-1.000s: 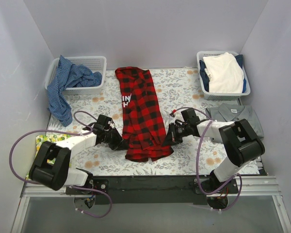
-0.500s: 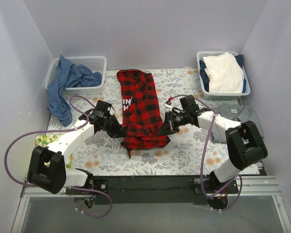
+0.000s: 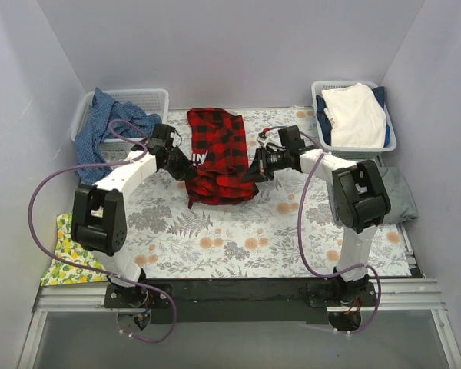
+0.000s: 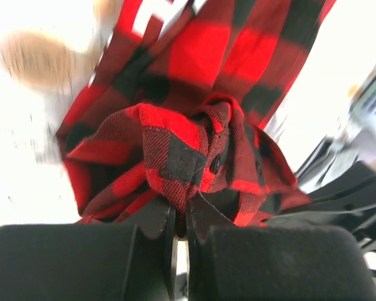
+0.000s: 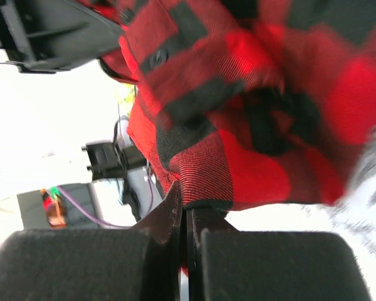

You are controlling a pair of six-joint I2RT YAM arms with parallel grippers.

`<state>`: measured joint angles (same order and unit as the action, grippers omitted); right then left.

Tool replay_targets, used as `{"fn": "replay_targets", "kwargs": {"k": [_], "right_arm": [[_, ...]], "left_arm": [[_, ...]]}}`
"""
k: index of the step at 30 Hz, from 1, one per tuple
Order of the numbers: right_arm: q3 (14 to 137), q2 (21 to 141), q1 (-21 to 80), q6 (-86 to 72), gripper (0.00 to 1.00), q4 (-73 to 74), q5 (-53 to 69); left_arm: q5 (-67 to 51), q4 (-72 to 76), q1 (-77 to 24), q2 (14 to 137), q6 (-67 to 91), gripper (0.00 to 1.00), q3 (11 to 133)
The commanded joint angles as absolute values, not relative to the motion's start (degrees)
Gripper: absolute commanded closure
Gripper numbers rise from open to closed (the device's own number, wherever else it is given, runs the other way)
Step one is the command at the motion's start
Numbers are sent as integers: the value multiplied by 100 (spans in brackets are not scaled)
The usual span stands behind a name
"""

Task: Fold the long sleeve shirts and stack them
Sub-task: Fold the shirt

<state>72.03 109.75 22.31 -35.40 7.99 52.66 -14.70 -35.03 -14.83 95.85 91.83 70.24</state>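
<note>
A pale floral-print tablecloth [image 3: 238,238] covers my table. At its far left stands a white slatted plastic basket [image 3: 157,94]. At far right, another white basket [image 3: 357,151] holds a cream-white and navy cloth pile [image 3: 355,115]. A yellow lemon-print cloth [image 3: 63,246] lies at my near left.

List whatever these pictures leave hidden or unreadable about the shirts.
- Lettering on the plaid shirt: top view, partly covered by folded cloth beside the left pincer, too small to read.
- The grey shirt: top view, largely behind the right arm; its fold cannot be judged.
- Layers under the fold: right wrist view, blurred cloth above the right pincer blocks them.
</note>
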Motion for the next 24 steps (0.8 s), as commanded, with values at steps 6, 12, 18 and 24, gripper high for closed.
{"fn": "replay_targets", "kwargs": {"k": [6,12,18,24], "right_arm": [[8138,12005,2039,-4771,65,-666,5422],[8534,12568,1925,-6141,39,-2432,5485],[8280,12779,1741,-8074,33,-5129,5414],[8104,13289,1723,-10000,26,-7530,5396]], "left_arm": [[-1775,-3445,-1099,11091,8613,95,8700],[-1968,-3349,-879,11750,8596,67,9464],[-2364,-3138,-712,11979,8631,43,10238],[-2444,-3094,-598,11962,8666,40,10547]]}}
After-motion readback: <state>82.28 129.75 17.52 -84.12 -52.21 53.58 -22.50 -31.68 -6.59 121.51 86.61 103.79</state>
